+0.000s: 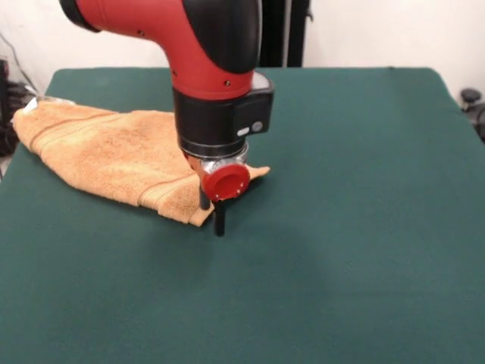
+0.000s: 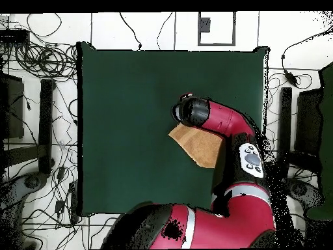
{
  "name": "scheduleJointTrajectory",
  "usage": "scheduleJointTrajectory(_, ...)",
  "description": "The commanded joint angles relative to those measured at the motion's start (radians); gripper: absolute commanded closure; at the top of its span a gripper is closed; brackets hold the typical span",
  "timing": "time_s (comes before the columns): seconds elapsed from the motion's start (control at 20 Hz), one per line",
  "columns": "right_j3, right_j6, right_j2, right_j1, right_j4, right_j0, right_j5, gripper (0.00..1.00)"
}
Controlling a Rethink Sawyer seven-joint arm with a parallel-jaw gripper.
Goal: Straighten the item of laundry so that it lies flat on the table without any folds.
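The orange-tan towel (image 1: 106, 148) lies bunched and folded over on the dark green table (image 1: 341, 243), at the left towards the far side. Border bands show near its left end and its near right edge. My gripper (image 1: 212, 212) points down at the towel's right near corner. It looks open: one black finger (image 1: 203, 199) is at the towel's edge, the other (image 1: 220, 221) stands just off the cloth on the table. In the overhead view only part of the towel (image 2: 201, 148) shows beside the arm (image 2: 224, 120), which hides the gripper.
Cables and dark equipment (image 2: 45, 117) lie on the floor around the table (image 2: 130, 130). The towel's left end (image 1: 26, 114) lies close to the table's left edge. The arm's base (image 2: 195, 228) fills the overhead view's bottom.
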Motion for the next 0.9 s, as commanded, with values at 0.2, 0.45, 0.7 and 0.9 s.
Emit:
scheduleJointTrajectory(0.2, 0.141, 0.058, 0.035, -0.056, 0.025, 0.028, 0.172, 0.0)
scheduleJointTrajectory(0.45, 0.21, 0.056, 0.033, -0.131, 0.033, 0.027, 0.243, 0.0)
scheduleJointTrajectory(0.7, 0.23, 0.059, 0.033, -0.158, 0.029, 0.026, 0.27, 0.0)
scheduleJointTrajectory(0.9, 0.272, 0.068, 0.049, -0.157, 0.031, 0.022, 0.217, 0.0)
